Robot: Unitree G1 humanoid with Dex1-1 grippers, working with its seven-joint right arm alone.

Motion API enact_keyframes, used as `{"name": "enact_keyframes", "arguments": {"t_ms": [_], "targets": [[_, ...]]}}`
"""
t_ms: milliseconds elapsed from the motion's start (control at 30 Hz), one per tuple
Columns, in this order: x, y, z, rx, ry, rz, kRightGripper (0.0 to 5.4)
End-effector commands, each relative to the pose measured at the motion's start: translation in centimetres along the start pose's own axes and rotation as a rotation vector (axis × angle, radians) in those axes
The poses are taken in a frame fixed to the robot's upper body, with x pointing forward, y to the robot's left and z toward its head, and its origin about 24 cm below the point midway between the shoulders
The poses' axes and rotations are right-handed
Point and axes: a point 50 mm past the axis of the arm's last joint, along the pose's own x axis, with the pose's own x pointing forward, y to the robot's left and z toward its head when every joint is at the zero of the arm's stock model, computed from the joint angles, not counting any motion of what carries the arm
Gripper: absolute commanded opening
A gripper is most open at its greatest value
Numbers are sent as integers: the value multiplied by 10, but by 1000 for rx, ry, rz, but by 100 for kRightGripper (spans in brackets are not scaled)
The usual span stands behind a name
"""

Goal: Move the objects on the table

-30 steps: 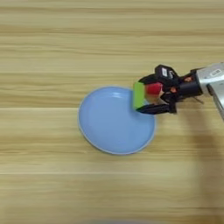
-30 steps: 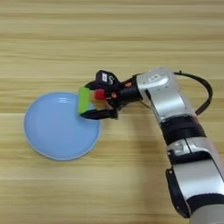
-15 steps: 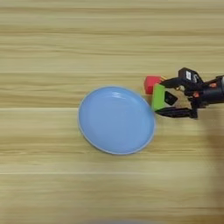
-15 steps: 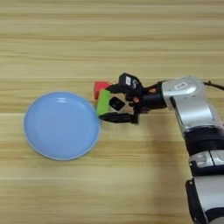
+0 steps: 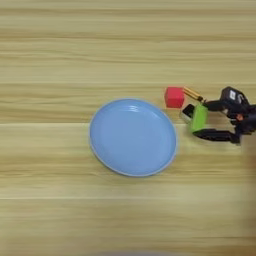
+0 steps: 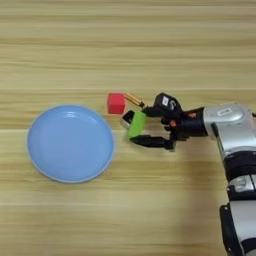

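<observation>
A large round light-blue plate (image 5: pixel 132 137) lies flat on the wooden table (image 5: pixel 60 50). Right of its rim, my right gripper (image 6: pixel 139 126) is shut on a lime-green block (image 6: pixel 137 124), one black finger above it and one below, the block tilted on edge. A small black cube with a pale side (image 6: pixel 128 117) sits right against the block's left edge, on the plate side. The silver forearm (image 6: pixel 230 125) reaches in from the right.
A red cube (image 5: pixel 174 97) rests on the table just beyond the plate's upper right rim. A short brass-coloured cylinder (image 5: pixel 192 94) lies beside it to the right, close above the gripper's upper finger.
My gripper has carried the green block rightward, from over the plate's right rim to the table beside it. The red cube and brass cylinder are now uncovered.
</observation>
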Motion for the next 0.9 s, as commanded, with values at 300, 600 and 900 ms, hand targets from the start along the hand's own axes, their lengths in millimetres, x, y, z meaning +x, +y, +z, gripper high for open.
{"name": "enact_keyframes", "arguments": {"t_ms": [300,600,900], "targets": [[-38,-28,16,-80,-6,-196,452],[-35,-29,3,-58,51,-232,452],[-23,-26,-4,-77,91,-223,452]]}}
